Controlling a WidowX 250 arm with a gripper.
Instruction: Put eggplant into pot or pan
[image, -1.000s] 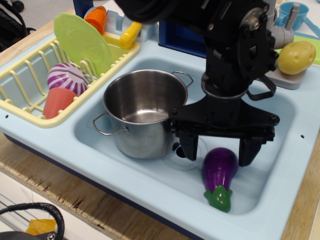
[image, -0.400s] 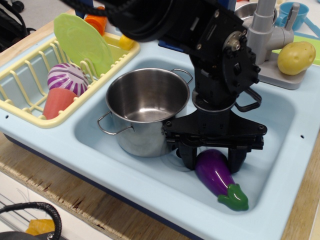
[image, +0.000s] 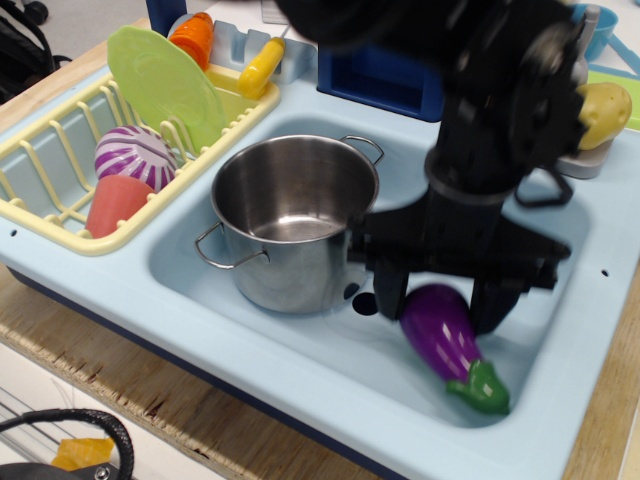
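Straddling the toy eggplant (image: 447, 335) for a pinch, hand (image: 440, 305) is hanging spread, steel pot (image: 290, 225) waiting beside it.

A pale blue toy sink (image: 250, 350) sits on a worn wooden counter (image: 120, 385). To its left is a yellow dish rack (image: 45, 150) holding a light green plate (image: 165, 80) propped on edge, a purple-and-white striped round toy (image: 133, 155) and, just below it, a coral cup (image: 117, 204) — the two touching. At the rack's far end lie an orange toy (image: 192, 36) and a yellow piece (image: 260, 66). A potato (image: 605, 110) rests at the right edge — a dark blue box (image: 385, 80) stands behind the basin.
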